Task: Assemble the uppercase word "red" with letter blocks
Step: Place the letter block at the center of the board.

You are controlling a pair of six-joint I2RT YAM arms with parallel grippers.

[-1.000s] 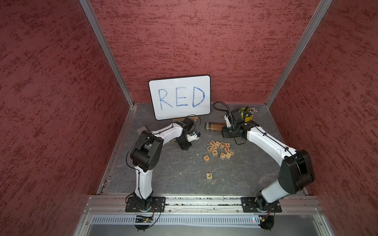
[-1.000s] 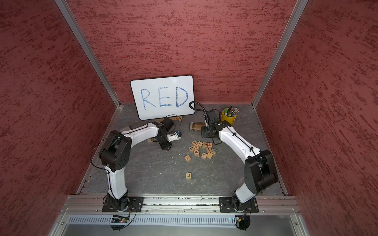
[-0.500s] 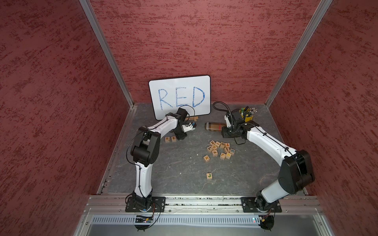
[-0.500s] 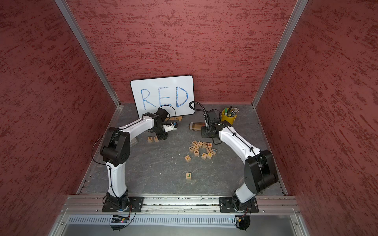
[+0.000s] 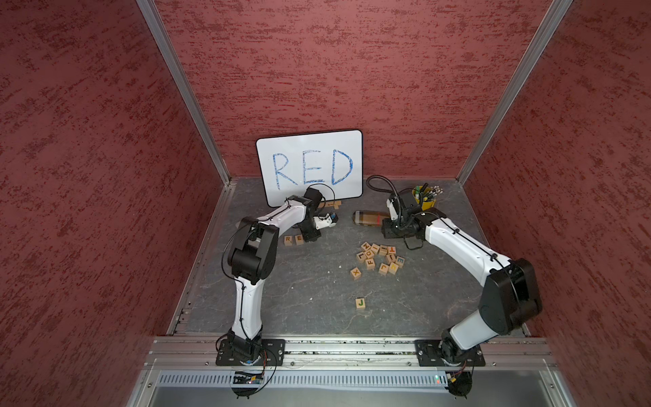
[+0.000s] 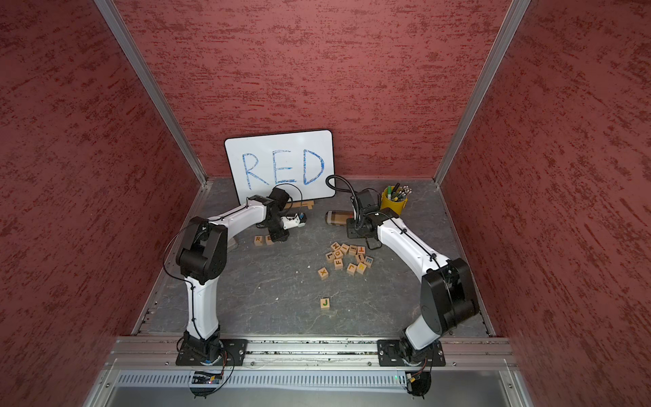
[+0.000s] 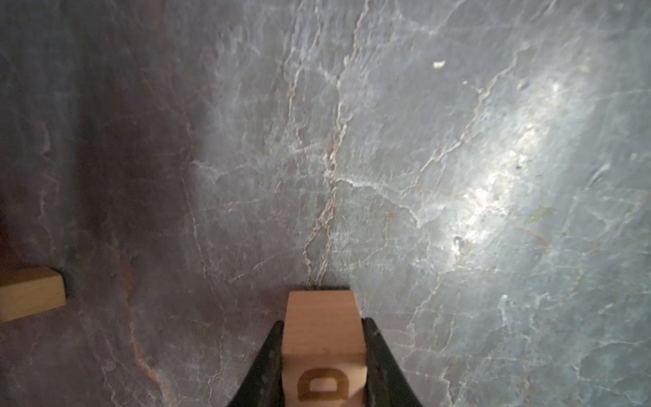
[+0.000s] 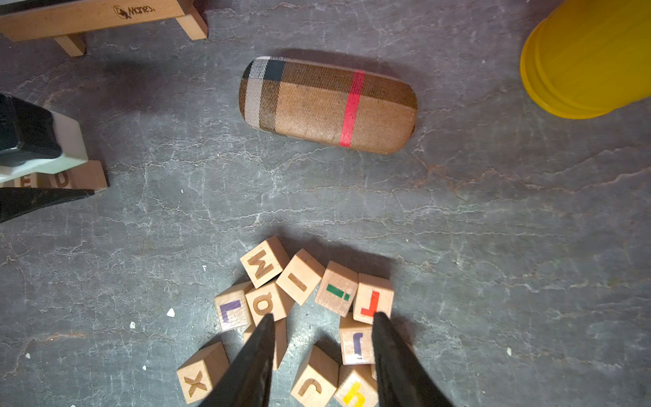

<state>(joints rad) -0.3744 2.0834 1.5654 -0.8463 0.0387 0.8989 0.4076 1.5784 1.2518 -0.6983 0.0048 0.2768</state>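
**Q:** Where's the D?

**A:** The D block [image 7: 321, 313] is pinched between the jaws of my left gripper [image 7: 324, 323], with its letter face turned toward the wrist camera. It's either very low over the table or already down on it. I can't tell which.

**Q:** And the other two?

**A:** The E block [image 5: 299, 239] lies just beside that gripper, on its outer side, and the R block [image 5: 288, 240] sits a small gap away on the E's far side. From my right wrist, the D looks lined up right next to the E.

**Q:** So how far along are you?

**A:** Nearly done, I'd judge. R and E are placed and D is at its spot. What's left is to let go and back off without nudging the row.

**Q:** Your other arm?

**A:** My right gripper [image 8: 323, 317] hangs with its jaws partly apart and nothing between them. It's above the spare blocks [image 8: 300, 276], well apart from the word. One J block [image 5: 360, 302] lies alone, nearer my bases.

**Q:** The surroundings?

**A:** The table [image 5: 310, 282] is dark grey and stone-like, with pale veins and a few crumbs. Beyond my right fingertips are a plaid glasses case [image 8: 327, 105] and a yellow cup [image 8: 584, 60]. Behind my left gripper stands a whiteboard [image 5: 310, 165] reading RED. Rough red walls [image 5: 334, 63] close three sides.
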